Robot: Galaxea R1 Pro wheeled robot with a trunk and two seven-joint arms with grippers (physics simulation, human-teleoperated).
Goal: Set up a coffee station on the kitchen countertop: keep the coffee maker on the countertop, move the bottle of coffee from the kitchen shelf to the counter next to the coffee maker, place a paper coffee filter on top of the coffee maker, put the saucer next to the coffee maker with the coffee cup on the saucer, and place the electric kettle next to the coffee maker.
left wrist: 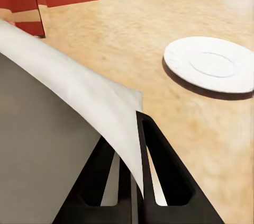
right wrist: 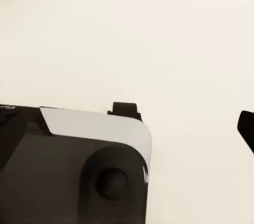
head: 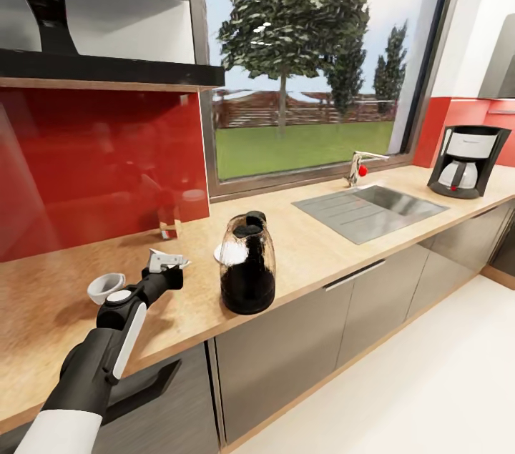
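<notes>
Jaws of the left gripper (head: 167, 265) are pinched tight on a white paper filter (left wrist: 79, 107), held just above the desk (head: 43, 304). Left of that arm, the coffee cup (head: 105, 287) sits on the wood. To the right comes the saucer (left wrist: 210, 65), partly hidden behind the dark electric kettle (head: 247, 264). Further right lies the sink (head: 372, 207), then the coffee maker (head: 468, 159) at the far end. Whether the right arm's jaws are wide or narrow I cannot tell.
</notes>
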